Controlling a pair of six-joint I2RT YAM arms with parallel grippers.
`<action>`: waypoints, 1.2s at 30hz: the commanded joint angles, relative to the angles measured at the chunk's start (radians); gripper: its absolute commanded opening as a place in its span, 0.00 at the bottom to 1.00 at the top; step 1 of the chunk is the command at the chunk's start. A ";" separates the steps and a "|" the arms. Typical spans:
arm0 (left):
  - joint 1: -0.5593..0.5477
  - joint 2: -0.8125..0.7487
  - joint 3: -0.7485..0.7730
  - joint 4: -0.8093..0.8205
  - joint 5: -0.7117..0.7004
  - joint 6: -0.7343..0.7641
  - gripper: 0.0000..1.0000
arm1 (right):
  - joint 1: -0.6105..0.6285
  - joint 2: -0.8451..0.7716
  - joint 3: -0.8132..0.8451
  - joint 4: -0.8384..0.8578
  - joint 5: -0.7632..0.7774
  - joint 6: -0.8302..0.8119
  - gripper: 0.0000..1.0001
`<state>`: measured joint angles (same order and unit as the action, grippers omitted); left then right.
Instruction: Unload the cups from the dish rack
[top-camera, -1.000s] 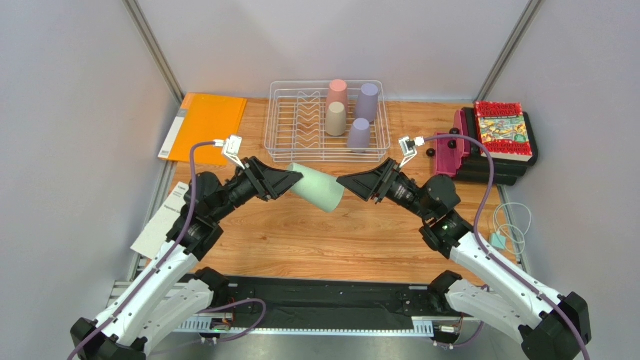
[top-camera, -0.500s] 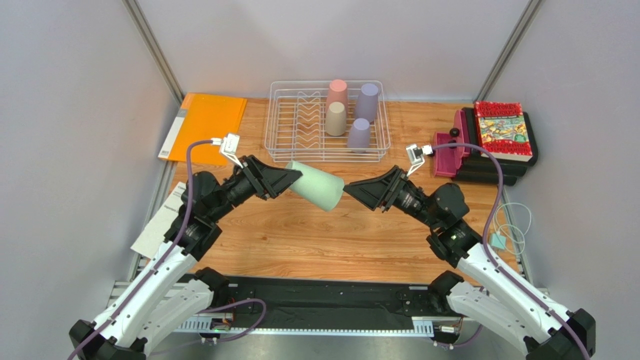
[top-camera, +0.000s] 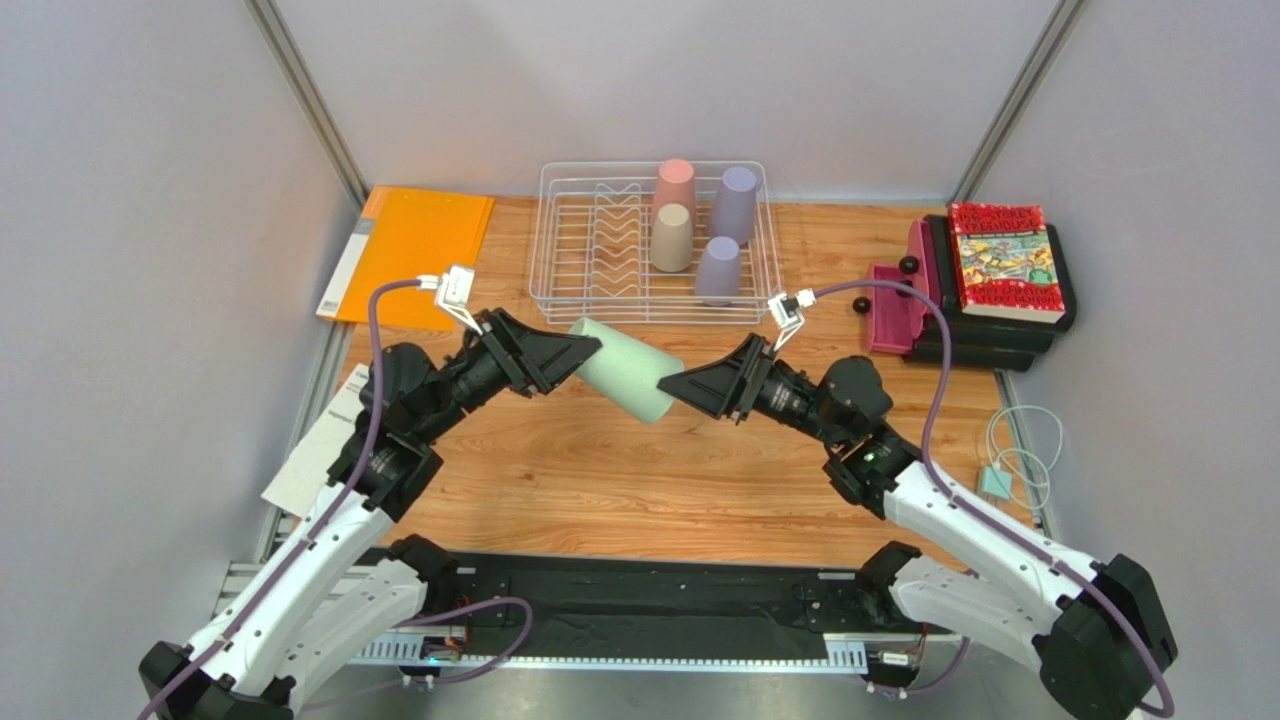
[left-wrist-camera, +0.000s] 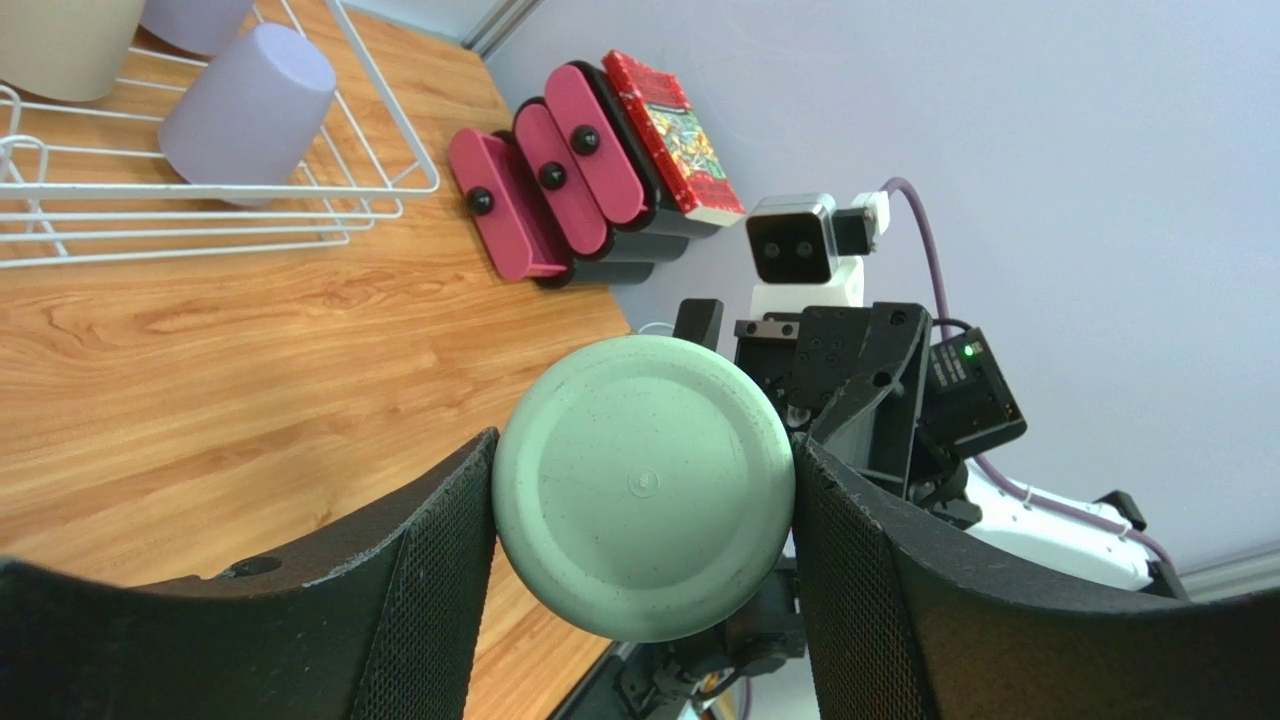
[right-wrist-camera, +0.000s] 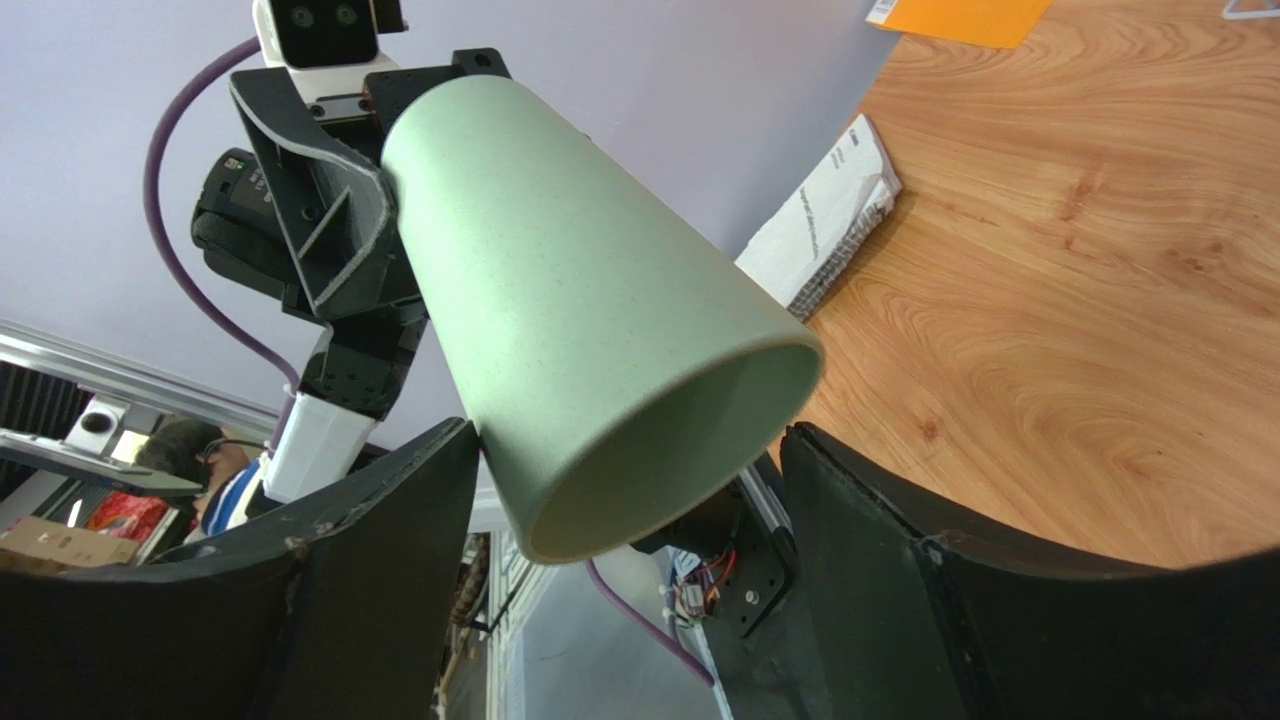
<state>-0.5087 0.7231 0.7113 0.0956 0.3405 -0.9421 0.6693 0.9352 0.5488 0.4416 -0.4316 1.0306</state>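
handover at frame centre: left gripper (top-camera: 589, 360) clamps the sage green cup (top-camera: 631, 375) by its base, in mid-air. right gripper (top-camera: 672, 393) straddles the rim, grip unclear; it should seat squarely before left releases. four other cups (top-camera: 672, 237) stand in the dish rack (top-camera: 550, 225), upper centre.

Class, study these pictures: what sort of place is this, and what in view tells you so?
Most likely a robotics lab test cell, not a kitchen: left arm and right arm bolted to a wooden table, plain grey panels walling it in, and a dish rack of cups as a prop.
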 joint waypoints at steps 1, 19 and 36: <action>-0.001 -0.004 -0.021 0.085 0.029 -0.040 0.00 | 0.018 0.059 0.069 0.121 -0.010 0.013 0.76; -0.001 -0.010 -0.044 0.064 0.025 -0.041 0.00 | 0.062 0.151 0.158 0.132 -0.012 -0.003 0.00; -0.001 -0.071 0.221 -0.703 -0.419 0.262 0.85 | 0.027 0.263 1.028 -1.452 0.772 -0.590 0.00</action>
<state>-0.5091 0.6544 0.9100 -0.4377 0.0372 -0.7498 0.7139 1.0885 1.4265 -0.6025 0.0677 0.5720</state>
